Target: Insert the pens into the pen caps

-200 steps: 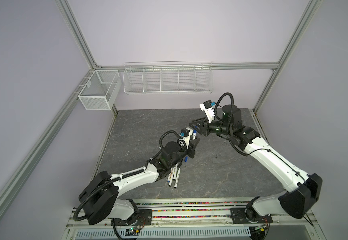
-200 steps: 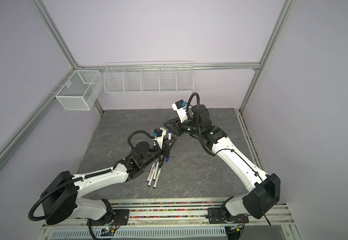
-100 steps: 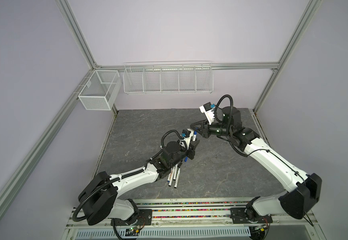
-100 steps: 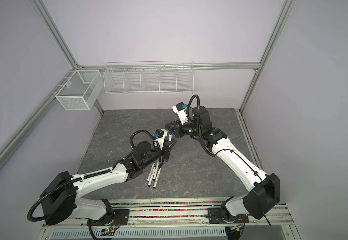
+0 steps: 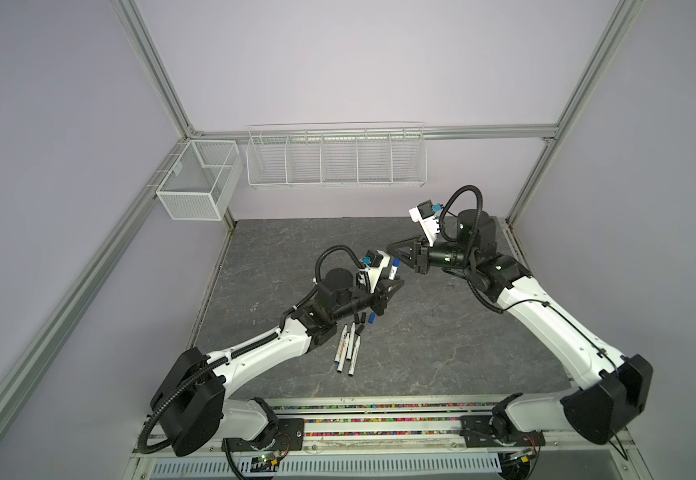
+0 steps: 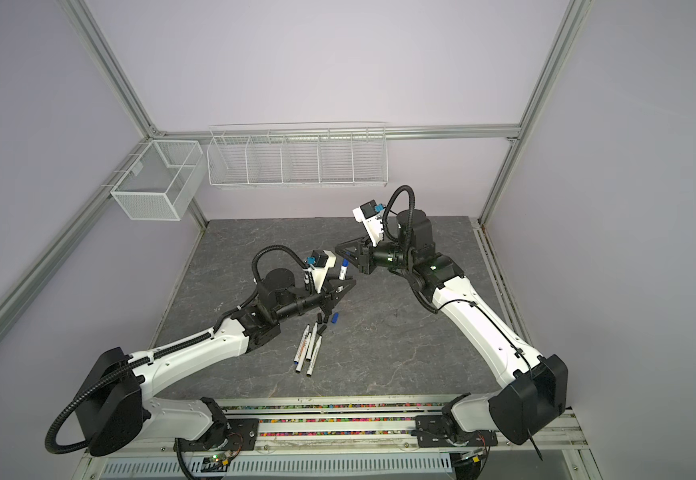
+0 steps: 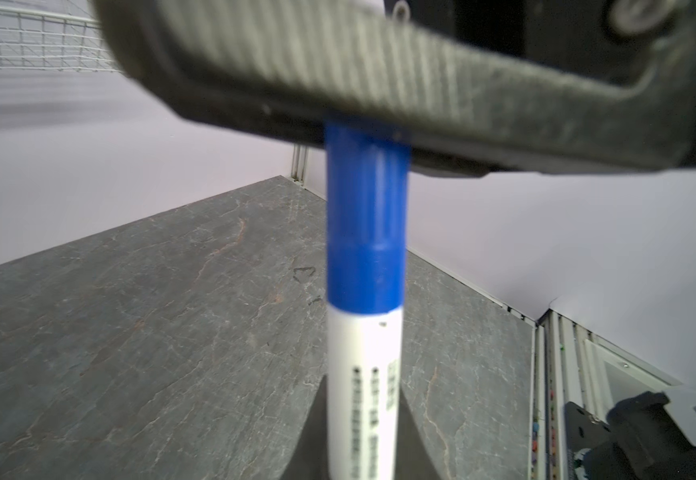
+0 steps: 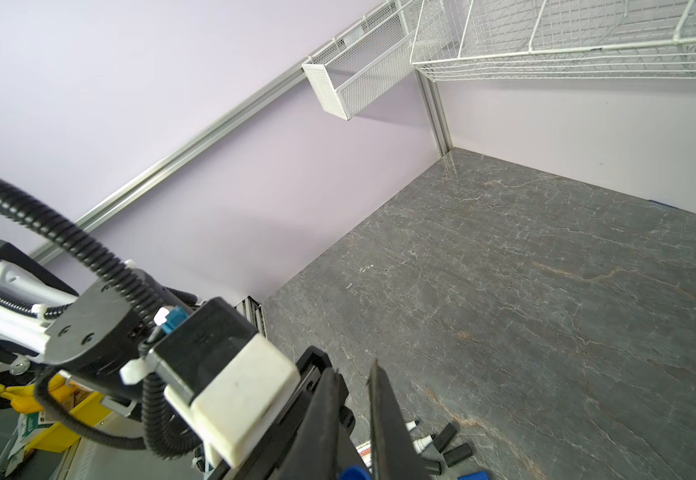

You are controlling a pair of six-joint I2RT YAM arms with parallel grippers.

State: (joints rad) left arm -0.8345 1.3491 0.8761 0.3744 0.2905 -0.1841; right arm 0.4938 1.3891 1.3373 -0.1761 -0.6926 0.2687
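Observation:
My left gripper [image 5: 395, 285] [image 6: 344, 286] [image 7: 362, 457] is shut on the white barrel of a pen [image 5: 392, 274] [image 6: 342, 273] [image 7: 365, 395] and holds it upright above the table. A blue pen cap [image 5: 396, 262] [image 6: 344, 263] [image 7: 365, 224] [image 8: 354, 471] sits on its top end. My right gripper [image 5: 396, 254] [image 6: 344, 252] [image 8: 354, 374] is shut on that cap, one finger [image 7: 379, 70] hiding its top. Four uncapped pens [image 5: 348, 347] [image 6: 308, 349] lie below, beside black caps [image 5: 360, 320] [image 6: 323, 321] [image 8: 448, 436] and a loose blue cap [image 5: 372, 319] [image 6: 335, 318].
A white wire basket [image 5: 335, 158] [image 6: 296, 160] hangs on the back wall and a mesh box [image 5: 196, 183] [image 6: 155, 180] on the left rail. Both arms meet over the middle of the grey table [image 5: 441, 353] [image 6: 400, 353].
My right gripper's jaws have closed round the blue cap on the held pen. The left gripper has moved the pen a little to the right.

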